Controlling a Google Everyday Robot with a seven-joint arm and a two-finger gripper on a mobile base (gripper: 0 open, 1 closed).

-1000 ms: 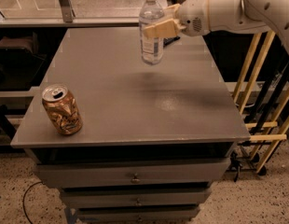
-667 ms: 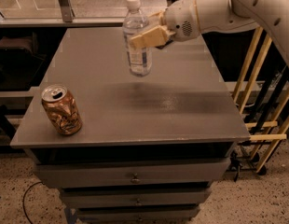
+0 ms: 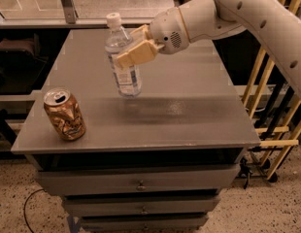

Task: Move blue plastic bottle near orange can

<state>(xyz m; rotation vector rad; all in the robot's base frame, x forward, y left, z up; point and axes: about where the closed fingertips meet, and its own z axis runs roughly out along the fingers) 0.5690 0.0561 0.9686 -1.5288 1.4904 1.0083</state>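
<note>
The blue plastic bottle (image 3: 122,57), clear with a white cap and a pale label, hangs a little above the grey table (image 3: 189,86), tilted slightly with its cap to the upper left. My gripper (image 3: 135,46) is shut on the bottle's upper body, its tan fingers (image 3: 133,54) wrapping it from the right. The orange can (image 3: 65,114) stands upright near the table's front left corner, to the lower left of the bottle and apart from it.
The table is a grey cabinet with drawers (image 3: 136,181) below its front edge. Wooden rails (image 3: 272,110) stand to the right of it. A dark shelf unit (image 3: 14,67) is on the left, and a metal post (image 3: 67,3) behind.
My gripper has carried the bottle from the table's back right toward the left and front, closer to the orange can. The can has not moved.
</note>
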